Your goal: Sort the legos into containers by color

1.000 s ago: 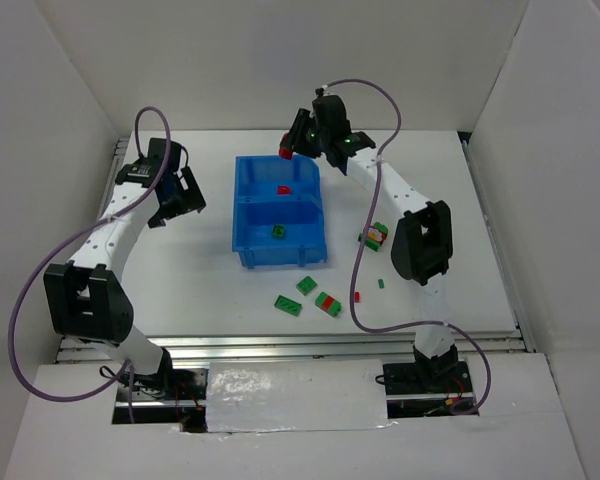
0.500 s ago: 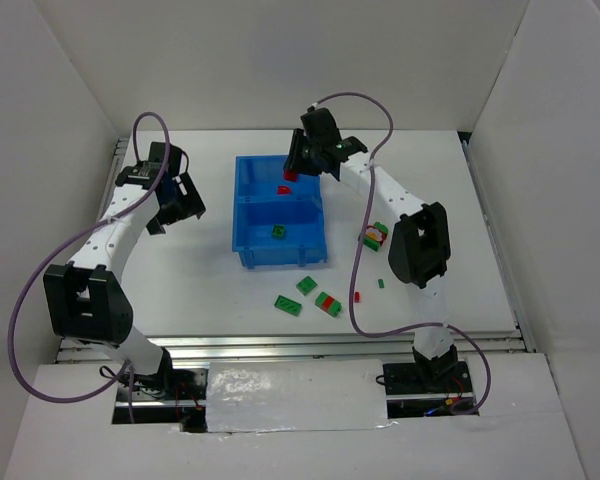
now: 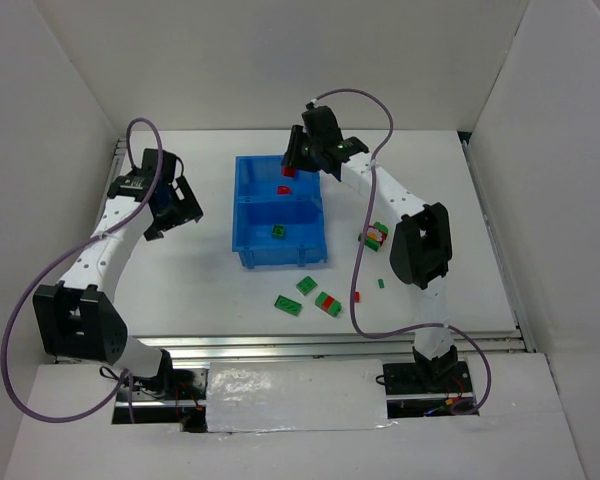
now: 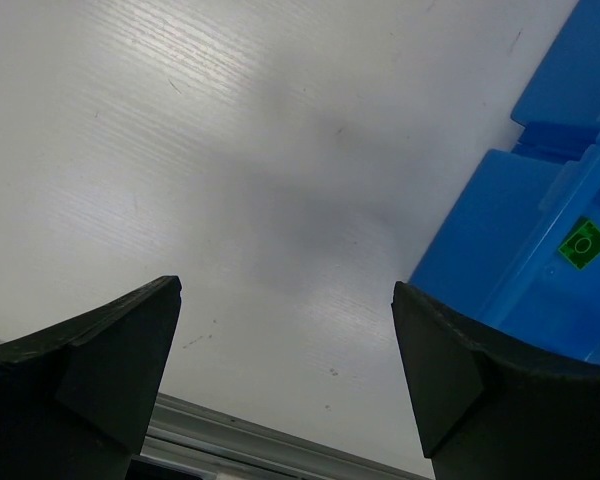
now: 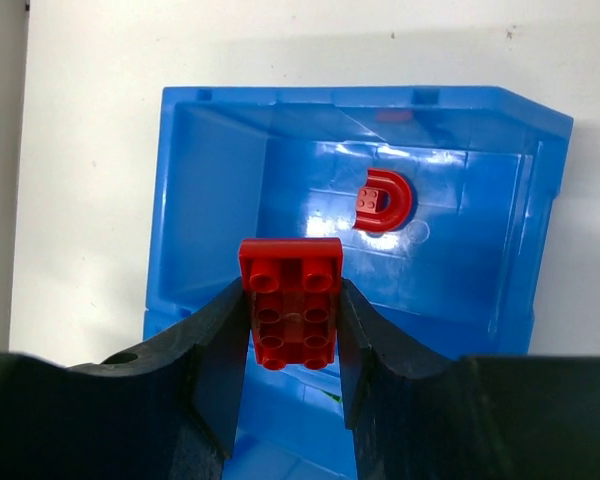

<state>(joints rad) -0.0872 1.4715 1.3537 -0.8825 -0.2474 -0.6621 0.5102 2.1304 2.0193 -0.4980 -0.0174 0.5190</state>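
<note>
The blue bin (image 3: 242, 215) stands mid-table, split by a middle wall (image 3: 260, 203) into two containers. My right gripper (image 3: 289, 166) hangs over the far one, shut on a red lego (image 5: 291, 263) that fills the space between the fingers of the right gripper (image 5: 292, 295). Below it, a red arch lego (image 5: 382, 200) lies on that compartment's floor (image 5: 460, 230). A green lego (image 3: 278, 231) lies in the near compartment and also shows in the left wrist view, where the green lego (image 4: 584, 243) sits inside the bin (image 4: 480, 240). My left gripper (image 3: 170, 212) is left of the bin, open and empty (image 4: 286, 290).
Loose legos lie on the table in front of the bin: two green ones (image 3: 288, 304) (image 3: 307, 285), a red-green pair (image 3: 328, 303), a tiny red one (image 3: 357, 296) and a tiny green one (image 3: 381, 283). A mixed cluster (image 3: 376, 235) sits by the right arm. White walls enclose the table.
My right gripper has carried the red lego a little toward the near side and down, over the bin's far compartment. The left arm has drifted slightly toward the near side, still open.
</note>
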